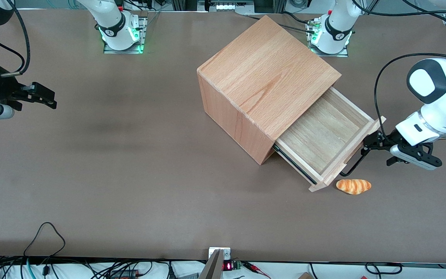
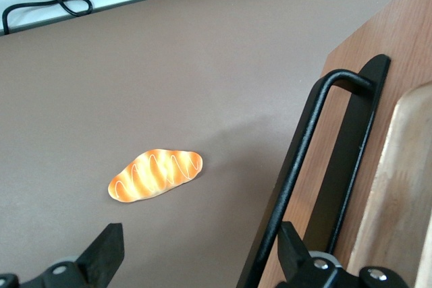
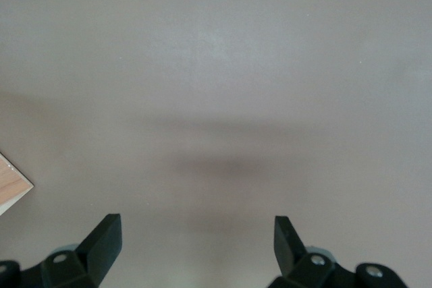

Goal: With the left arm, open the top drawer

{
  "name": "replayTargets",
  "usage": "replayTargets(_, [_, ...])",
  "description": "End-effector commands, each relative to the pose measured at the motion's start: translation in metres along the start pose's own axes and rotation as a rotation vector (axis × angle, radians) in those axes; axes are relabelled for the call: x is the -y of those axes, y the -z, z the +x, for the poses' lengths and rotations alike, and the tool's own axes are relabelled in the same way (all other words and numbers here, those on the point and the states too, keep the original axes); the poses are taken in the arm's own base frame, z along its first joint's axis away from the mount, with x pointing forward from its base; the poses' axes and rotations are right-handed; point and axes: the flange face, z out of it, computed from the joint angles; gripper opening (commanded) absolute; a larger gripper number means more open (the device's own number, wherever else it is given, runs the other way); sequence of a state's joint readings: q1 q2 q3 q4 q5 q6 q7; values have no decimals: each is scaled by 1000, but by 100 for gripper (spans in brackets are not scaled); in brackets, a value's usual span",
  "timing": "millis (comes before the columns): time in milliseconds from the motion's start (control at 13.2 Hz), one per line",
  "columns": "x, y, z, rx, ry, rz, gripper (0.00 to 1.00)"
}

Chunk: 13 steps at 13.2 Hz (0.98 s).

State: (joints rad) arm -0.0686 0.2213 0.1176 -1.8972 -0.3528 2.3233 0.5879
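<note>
The top drawer (image 1: 323, 133) stands pulled well out of the big wooden cube (image 1: 265, 77), its pale plank floor bare. Its flat front (image 2: 351, 187) carries a thin black bar handle (image 1: 352, 164) (image 2: 297, 160). The left arm (image 1: 436, 100) reaches in from the working arm's end of the table. Its gripper (image 1: 372, 142) (image 2: 199, 251) is in front of the drawer front, at the handle, and open. The handle bar runs between the two fingers, close beside one fingertip (image 2: 291, 244), while the other fingertip (image 2: 108, 251) hangs over bare table.
A small orange toy bread roll (image 1: 353, 186) (image 2: 155, 175) lies on the brown table (image 1: 130, 174), just in front of the drawer front and nearer the front camera than the gripper. Cables run along the table's front edge.
</note>
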Motion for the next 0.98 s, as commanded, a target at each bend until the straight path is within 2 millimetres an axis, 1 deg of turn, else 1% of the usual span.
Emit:
replayTargets(0, [12, 27, 13, -63, 16, 22, 100])
replayTargets(151, [9, 50, 23, -97, 53, 25, 100])
replayTargets(453, [4, 70, 28, -109, 132, 9, 100])
replayTargets(528, [1, 75, 27, -95, 136, 1, 100])
replayTargets(679, [-10, 95, 20, -56, 144, -37, 100])
replayTargets(755, [-14, 108, 14, -30, 160, -58, 100])
replayTargets(830, [-13, 122, 6, 1, 178, -49, 100])
replayTargets(906, [-14, 137, 1, 31, 177, 4, 100])
